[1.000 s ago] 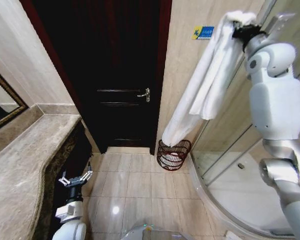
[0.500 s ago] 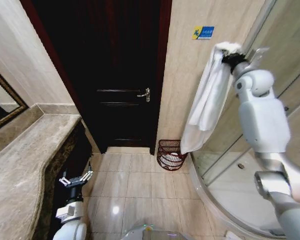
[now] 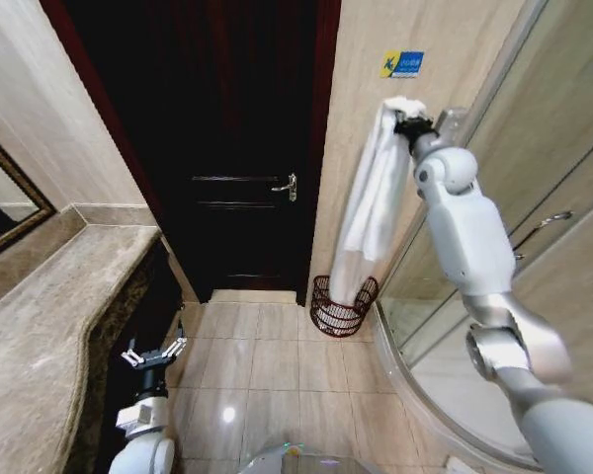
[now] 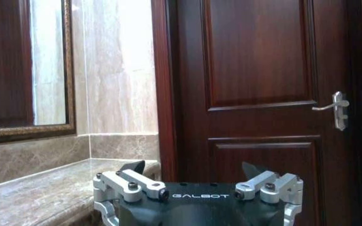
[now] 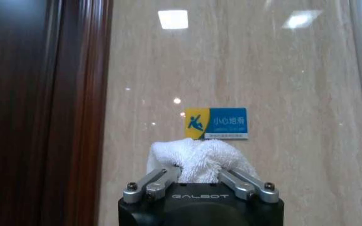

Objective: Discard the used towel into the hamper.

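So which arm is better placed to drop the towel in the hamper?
The right. Its end effector already grips the towel, which hangs with its lower end at the hamper. The left end effector sits low by the counter, open, with nothing in it.

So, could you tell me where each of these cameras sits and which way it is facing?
Head view: high, looking down at the bathroom floor; both arms show, the right gripper holding the towel above the hamper, the left gripper low by the counter.
Left wrist view: behind its open fingers, facing the door.
Right wrist view: behind its fingers clamping the towel, facing the wall sign.
Shared: door, towel, sign.
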